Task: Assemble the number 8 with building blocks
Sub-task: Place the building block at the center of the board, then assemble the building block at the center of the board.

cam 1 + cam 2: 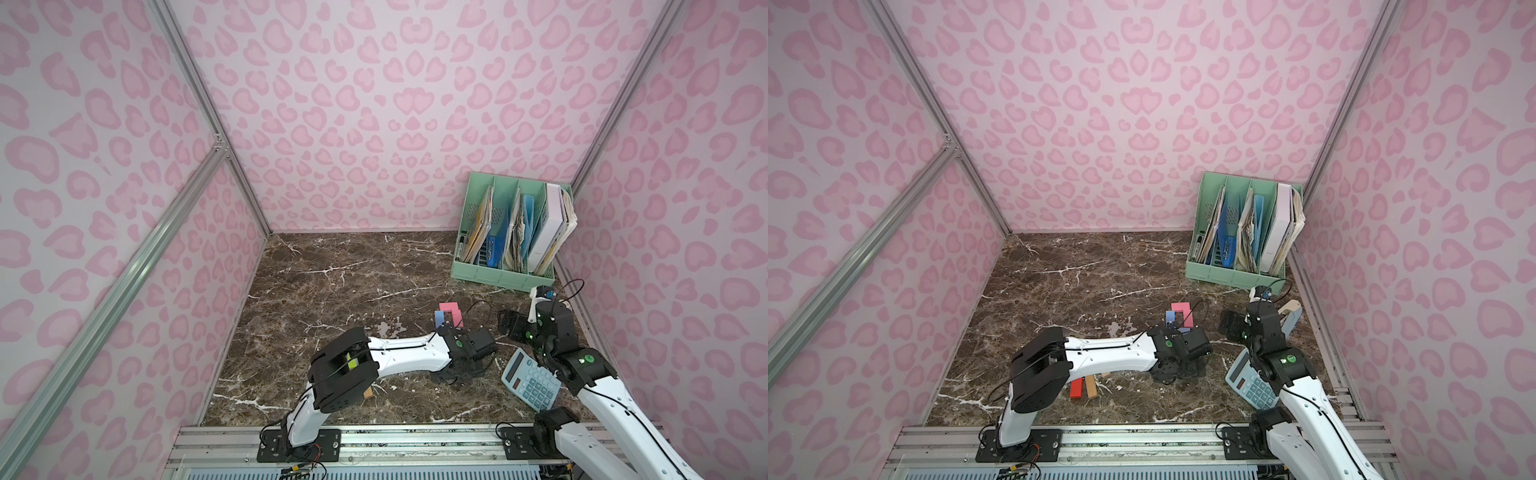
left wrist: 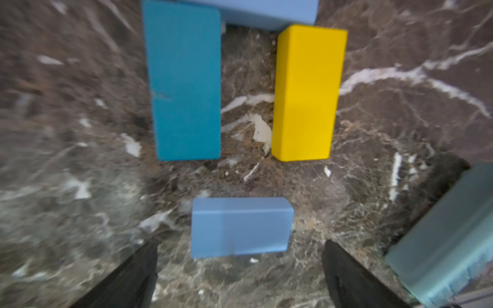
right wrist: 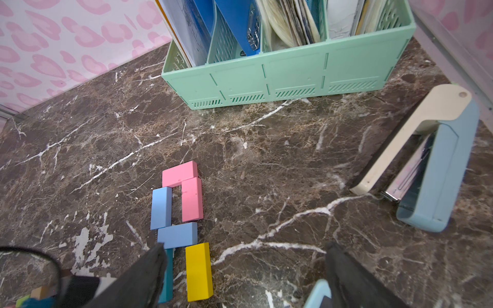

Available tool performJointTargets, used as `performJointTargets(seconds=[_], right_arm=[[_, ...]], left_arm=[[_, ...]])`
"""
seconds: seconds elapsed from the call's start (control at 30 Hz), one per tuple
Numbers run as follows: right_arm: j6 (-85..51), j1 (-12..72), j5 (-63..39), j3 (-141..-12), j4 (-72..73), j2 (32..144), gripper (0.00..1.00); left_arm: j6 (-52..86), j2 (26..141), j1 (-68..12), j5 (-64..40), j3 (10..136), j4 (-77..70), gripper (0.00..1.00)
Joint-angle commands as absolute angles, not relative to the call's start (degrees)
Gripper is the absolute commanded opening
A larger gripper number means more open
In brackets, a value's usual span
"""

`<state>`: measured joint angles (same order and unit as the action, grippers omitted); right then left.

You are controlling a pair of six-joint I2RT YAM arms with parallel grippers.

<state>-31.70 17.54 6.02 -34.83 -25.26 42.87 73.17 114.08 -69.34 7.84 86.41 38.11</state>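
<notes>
The building blocks (image 1: 451,309) lie right of centre on the marble table (image 1: 332,270), forming a partly built figure. Four blocks ring the far loop: a pink top block (image 3: 180,173) across the far end, a pink side block (image 3: 192,200) on the right, a light blue side block (image 3: 160,208) on the left and a light blue middle block (image 3: 177,236) across the near side. From that bar a teal block (image 2: 186,80) on the left and a yellow block (image 2: 306,93) on the right run toward the near edge, with bare marble between them. A loose light blue block (image 2: 240,226) lies crosswise just nearer than their ends, a strip of marble separating it from both. The left gripper (image 2: 240,246) hangs over it with jaws spread, both fingers clear of the block. The right gripper (image 3: 245,244), right of the figure, is likewise spread and empty. A red block (image 1: 1076,388) and a tan block (image 1: 1091,387) lie side by side well to the left, toward the near edge.
</notes>
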Motion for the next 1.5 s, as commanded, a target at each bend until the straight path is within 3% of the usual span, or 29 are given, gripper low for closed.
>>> performJointTargets(seconds=[0.0, 0.23, 0.57, 0.83, 1.13, 1.47], right_arm=[[-31.7, 17.5, 1.8, -35.2, -26.1, 42.7, 0.94], [-33.2, 19.8, -4.1, -32.8, -26.0, 44.8, 0.94], [-43.7, 40.0, 5.1, -30.4, -25.4, 51.3, 0.94], [-49.6, 50.5, 9.5, -30.8, -27.3, 58.5, 0.94], [-51.6, 55.6, 9.9, -33.0, -28.3, 66.9, 0.92], [-52.4, 56.9, 10.9, -37.0, -29.1, 76.5, 0.79]], left_arm=[[70.6, 107.2, -69.1, 17.8, 84.2, 42.3, 0.98], [64.3, 89.8, -63.6, 28.7, 72.8, 43.1, 0.98], [53.2, 75.7, -54.5, 30.4, 63.6, 40.0, 0.98], [46.1, 72.9, -51.6, 29.4, 62.2, 38.9, 0.98], [45.0, 74.5, -50.8, 26.5, 61.6, 37.5, 0.98], [46.0, 75.3, -50.7, 26.2, 61.1, 38.5, 0.98]])
